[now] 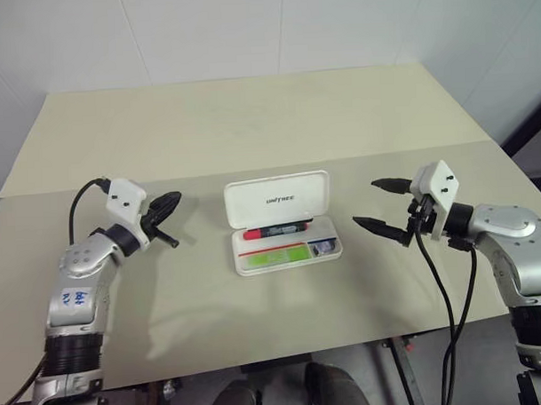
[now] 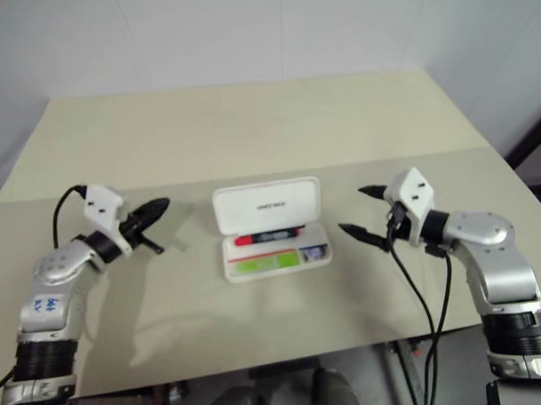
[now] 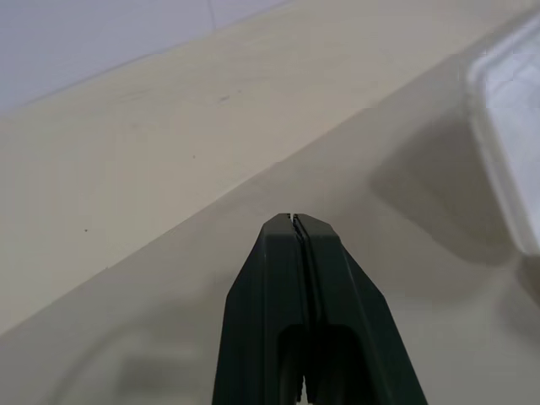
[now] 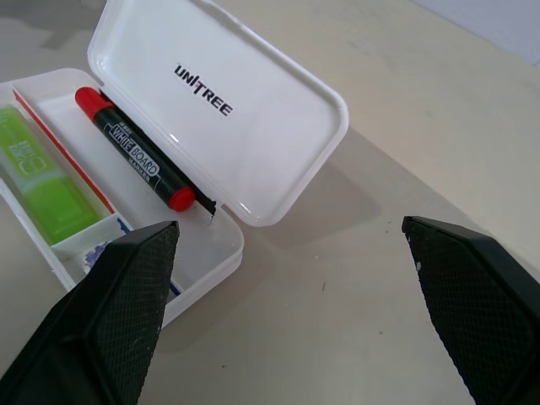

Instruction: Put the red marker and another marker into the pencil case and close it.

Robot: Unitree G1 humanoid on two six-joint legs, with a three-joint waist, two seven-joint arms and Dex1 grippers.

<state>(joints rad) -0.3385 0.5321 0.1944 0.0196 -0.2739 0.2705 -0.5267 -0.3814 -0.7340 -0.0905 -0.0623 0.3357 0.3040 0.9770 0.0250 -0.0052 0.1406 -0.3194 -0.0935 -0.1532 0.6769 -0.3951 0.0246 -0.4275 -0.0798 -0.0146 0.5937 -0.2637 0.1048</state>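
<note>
Left eye view: pencil case (image 1: 280,222) lid up at table (image 1: 250,123) centre, red marker (image 1: 276,230) and flat lime-green item (image 1: 278,255) both lying inside. L gripper (image 1: 167,206) left of case, fingers pressed together, empty. R gripper (image 1: 382,206) right of case, jaws spread wide, nothing between them.

Glossy white plastic pencil case (image 4: 253,110); matt beige table (image 1: 249,105); cross-hatched black pincer fingers (image 4: 126,295).
</note>
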